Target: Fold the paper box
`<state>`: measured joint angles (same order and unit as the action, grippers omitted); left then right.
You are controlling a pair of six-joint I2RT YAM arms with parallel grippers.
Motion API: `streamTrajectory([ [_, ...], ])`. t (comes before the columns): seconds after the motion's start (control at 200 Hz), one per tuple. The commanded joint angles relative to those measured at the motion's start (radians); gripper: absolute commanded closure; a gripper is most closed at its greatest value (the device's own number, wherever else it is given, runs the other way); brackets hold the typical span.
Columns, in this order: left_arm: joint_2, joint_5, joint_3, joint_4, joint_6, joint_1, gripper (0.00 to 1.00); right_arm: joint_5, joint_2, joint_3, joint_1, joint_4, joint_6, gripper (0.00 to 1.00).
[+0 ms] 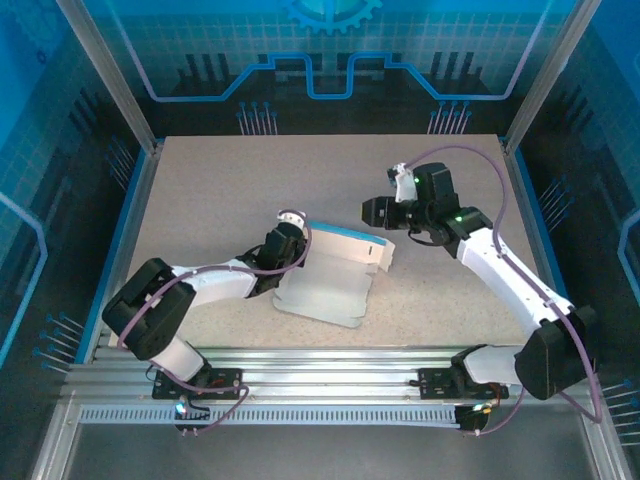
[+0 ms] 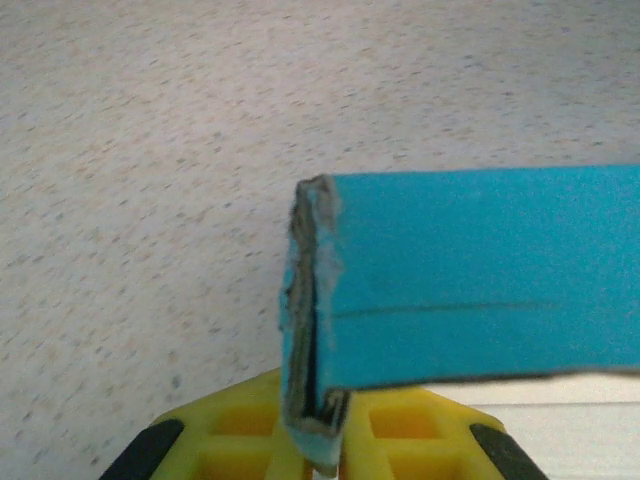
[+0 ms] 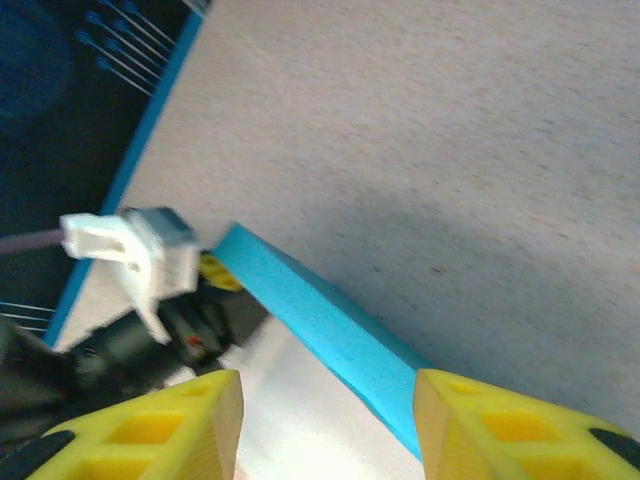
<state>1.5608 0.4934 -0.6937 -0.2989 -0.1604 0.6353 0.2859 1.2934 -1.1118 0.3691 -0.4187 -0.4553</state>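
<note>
The paper box (image 2: 480,280) is thin matt cardboard, smooth blue on one face, pale white-grey on the other, its cut corner frayed to rough grey fibres. The table (image 1: 250,180) looks matt and finely speckled, with bare metal rails (image 1: 330,365) along its near edge. The right gripper (image 3: 328,400) has fingers (image 3: 160,430) of matt yellow moulded plastic.
</note>
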Motion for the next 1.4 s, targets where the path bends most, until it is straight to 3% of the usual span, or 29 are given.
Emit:
streamTrajectory([
  [0.0, -0.067, 0.087, 0.056, 0.035, -0.104, 0.008, 0.84, -0.063, -0.037, 0.024, -0.016, -0.142, 0.08, 0.51],
  [0.175, -0.151, 0.057, 0.108, 0.035, -0.121, 0.019, 0.72, -0.057, -0.078, 0.057, -0.011, -0.128, 0.064, 0.52],
  [0.345, -0.296, 0.017, 0.15, 0.11, -0.123, 0.029, 0.69, -0.111, -0.092, 0.097, 0.026, -0.095, 0.036, 0.52],
  [0.63, -0.46, -0.383, 0.213, 0.251, -0.217, 0.067, 0.61, -0.248, -0.042, 0.054, 0.076, -0.092, -0.097, 0.52],
  [0.755, -0.428, -0.463, 0.222, 0.262, -0.261, 0.1, 0.6, -0.298, 0.01, 0.032, 0.122, -0.072, -0.161, 0.52],
  [0.981, -0.356, -0.498, 0.255, 0.173, -0.317, 0.149, 0.56, -0.364, 0.067, 0.024, 0.162, -0.017, -0.226, 0.54],
  [1.396, -0.188, -0.438, 0.272, 0.053, -0.373, 0.218, 0.59, -0.367, 0.139, 0.012, 0.169, 0.019, -0.248, 0.58],
])
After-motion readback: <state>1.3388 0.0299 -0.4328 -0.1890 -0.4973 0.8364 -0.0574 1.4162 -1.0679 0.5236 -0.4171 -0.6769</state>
